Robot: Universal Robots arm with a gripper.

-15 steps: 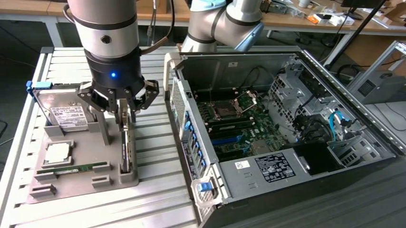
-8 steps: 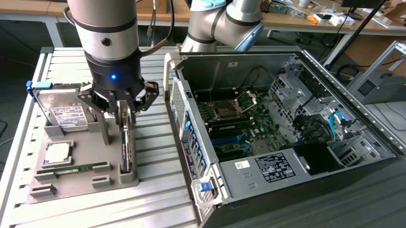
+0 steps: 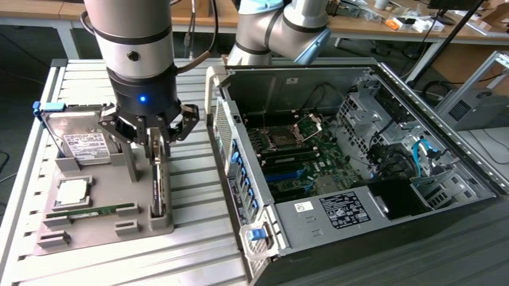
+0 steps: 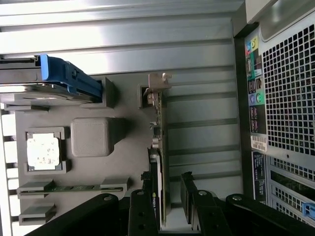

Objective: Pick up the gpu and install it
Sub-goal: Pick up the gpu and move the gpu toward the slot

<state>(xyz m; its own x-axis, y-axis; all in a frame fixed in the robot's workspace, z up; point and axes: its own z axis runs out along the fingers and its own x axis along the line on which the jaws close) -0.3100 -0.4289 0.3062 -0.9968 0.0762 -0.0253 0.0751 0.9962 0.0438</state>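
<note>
The gpu point(image 3: 159, 186) is a thin dark card standing on edge in a slot of the grey holder tray point(image 3: 104, 229), on the exterior view's left. In the wrist view the gpu point(image 4: 160, 123) runs lengthwise, with its silver bracket point(image 4: 157, 82) at the far end. My gripper point(image 3: 157, 142) hangs straight down over the card's upper edge. It is open, and its two black fingers point(image 4: 147, 196) straddle the card, one on each side. A gap still shows between the card and the other finger. The gripper point(image 4: 167, 191) holds nothing.
The tray also carries a hard drive point(image 3: 83, 143) with a blue clip, a processor chip point(image 3: 73, 190) and a green memory stick point(image 3: 92, 211). The open computer case point(image 3: 445, 155) lies on the exterior view's right, its motherboard point(image 3: 302, 161) exposed. Slatted metal table point(image 3: 199, 238) beneath.
</note>
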